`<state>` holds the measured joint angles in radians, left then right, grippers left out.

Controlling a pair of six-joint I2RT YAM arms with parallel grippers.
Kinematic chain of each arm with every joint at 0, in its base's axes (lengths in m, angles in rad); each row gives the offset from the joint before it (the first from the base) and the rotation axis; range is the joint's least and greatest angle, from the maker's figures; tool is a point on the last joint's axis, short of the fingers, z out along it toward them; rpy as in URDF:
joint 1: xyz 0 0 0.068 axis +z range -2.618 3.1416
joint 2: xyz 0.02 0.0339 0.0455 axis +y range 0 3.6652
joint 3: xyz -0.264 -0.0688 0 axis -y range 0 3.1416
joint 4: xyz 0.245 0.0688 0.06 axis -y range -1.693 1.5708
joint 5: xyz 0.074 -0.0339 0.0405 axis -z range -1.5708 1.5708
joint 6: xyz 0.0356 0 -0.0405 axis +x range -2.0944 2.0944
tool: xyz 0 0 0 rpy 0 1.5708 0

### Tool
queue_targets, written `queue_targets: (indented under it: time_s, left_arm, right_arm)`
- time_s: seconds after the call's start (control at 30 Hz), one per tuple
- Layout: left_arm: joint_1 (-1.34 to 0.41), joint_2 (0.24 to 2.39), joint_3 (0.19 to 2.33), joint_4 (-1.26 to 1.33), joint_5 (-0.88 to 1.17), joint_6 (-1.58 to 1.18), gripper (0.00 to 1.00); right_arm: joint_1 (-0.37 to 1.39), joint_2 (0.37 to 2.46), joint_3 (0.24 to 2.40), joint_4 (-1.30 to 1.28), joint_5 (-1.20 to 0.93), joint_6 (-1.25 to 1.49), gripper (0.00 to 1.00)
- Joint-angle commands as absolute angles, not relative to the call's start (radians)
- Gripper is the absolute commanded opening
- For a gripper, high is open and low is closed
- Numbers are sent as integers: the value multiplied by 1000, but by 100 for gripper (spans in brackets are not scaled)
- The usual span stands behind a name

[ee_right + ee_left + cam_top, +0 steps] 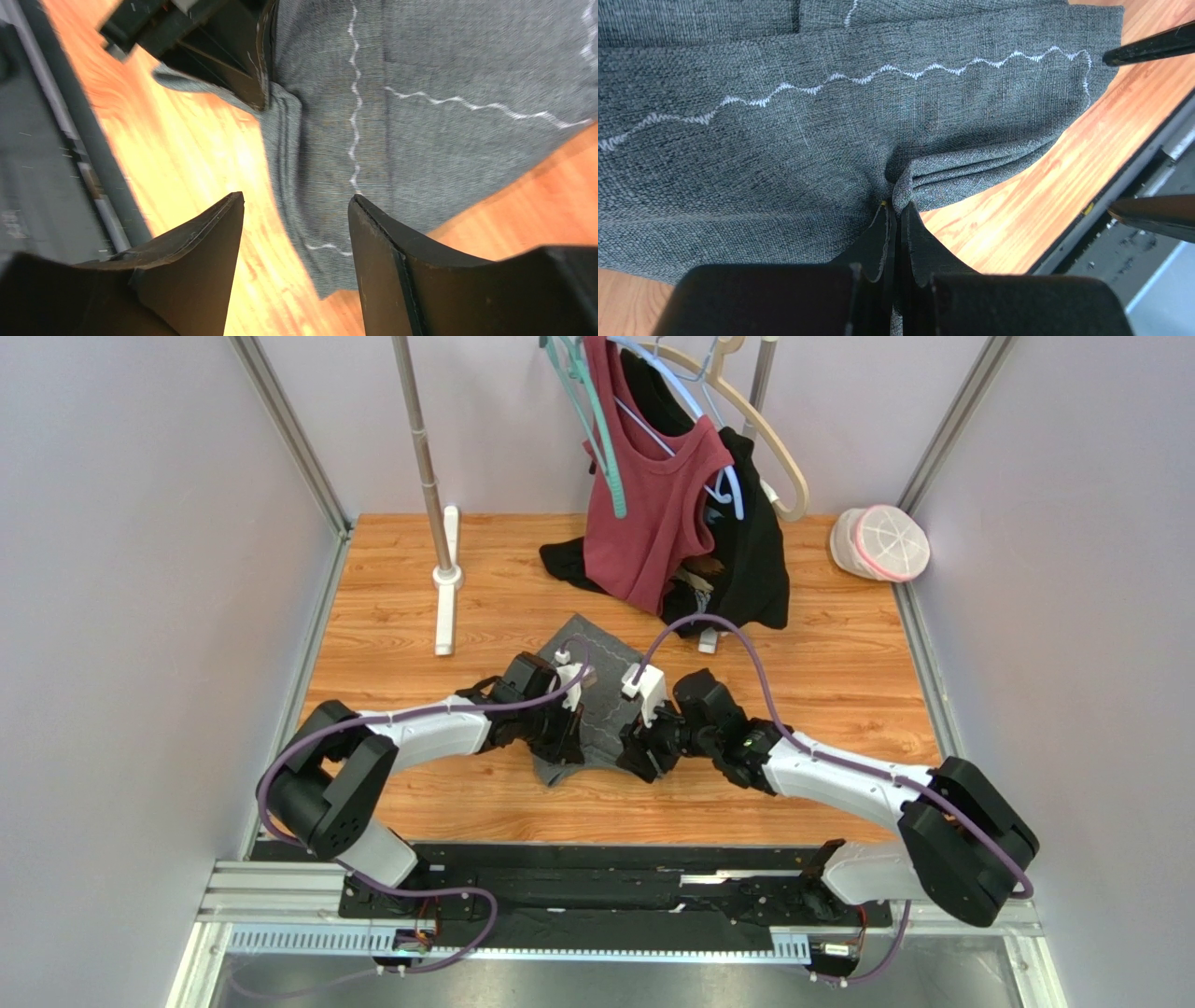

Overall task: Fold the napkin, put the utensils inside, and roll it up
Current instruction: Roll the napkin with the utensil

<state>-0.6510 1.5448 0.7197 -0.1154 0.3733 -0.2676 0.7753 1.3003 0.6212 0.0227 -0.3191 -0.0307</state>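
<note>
The dark grey napkin point(601, 697) lies on the wooden tabletop point(407, 616) near its middle, between the two arms and in front of the hanging clothes. A white zigzag stitch line point(878, 71) runs along its border. It is not flat: its near edge is bunched into several stacked layers, seen in the left wrist view as a small ridge of folds.

The left hand point(897, 208) is clenched on that ridge. Its two fingers are pressed together with a pinch of napkin cloth point(808, 147) between the tips, right at the edge where the fabric meets the bare tabletop point(1011, 217).

The right hand point(295, 210) is released. Its fingers point(210, 234) stand well apart with nothing between them, poised over the napkin's point(435, 63) lower edge and the tabletop point(203, 161) beside it. From this wrist view the left hand point(231, 49) shows at the top, gripping the folded edge. From above, the left hand point(564, 735) and the right hand point(648, 753) sit close together at the napkin's near side.

Behind the napkin, a maroon tank top point(652, 504) and a black garment point(758, 560) hang on hangers, their hems touching the tabletop. A white stand point(446, 581) rises at the back left.
</note>
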Motion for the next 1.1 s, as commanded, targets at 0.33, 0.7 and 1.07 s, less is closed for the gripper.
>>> queue_targets:
  time_s: [0.33, 0.7, 1.07]
  left_arm:
    - [-595, 1605, 759, -206, 472, -287, 0]
    - [-594, 1612, 764, -202, 489, -279, 0]
    - [-592, 1614, 756, -180, 514, -275, 0]
  right_arm:
    - [925, 1425, 695, 43, -154, -207, 60]
    - [934, 1497, 701, 81, -68, -245, 58]
    - [933, 1594, 761, 16, -80, -267, 32]
